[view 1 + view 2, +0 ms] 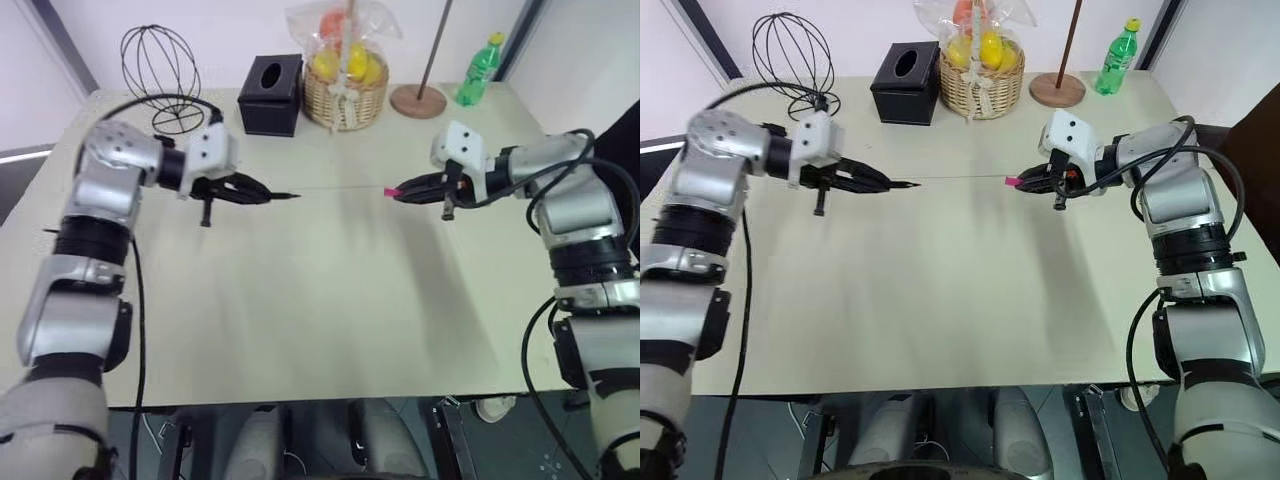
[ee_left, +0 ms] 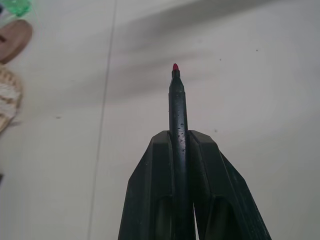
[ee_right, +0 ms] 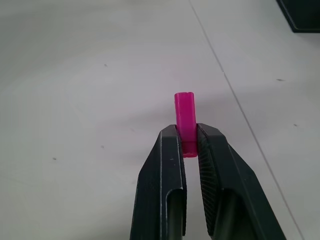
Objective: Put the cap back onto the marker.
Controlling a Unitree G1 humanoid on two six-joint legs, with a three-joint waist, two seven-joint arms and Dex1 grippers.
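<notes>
My left gripper [image 1: 262, 195] is shut on a black marker [image 1: 282, 196] whose bare red tip points right, toward the other arm. In the left wrist view the marker [image 2: 177, 107] sticks out between the fingers [image 2: 150, 190], red tip foremost. My right gripper [image 1: 408, 189] is shut on a pink cap [image 1: 389, 191], held above the table and facing left. The right wrist view shows the cap [image 3: 185, 117] pinched between the two fingers [image 3: 167, 170], its open end pointing away. Marker tip and cap face each other across a gap over the middle of the table.
Along the table's [image 1: 320, 320] far edge stand a wire whisk-like frame [image 1: 160, 65], a black tissue box [image 1: 271, 95], a wrapped fruit basket [image 1: 345, 75], a wooden stand base [image 1: 418, 100] and a green bottle [image 1: 479, 70].
</notes>
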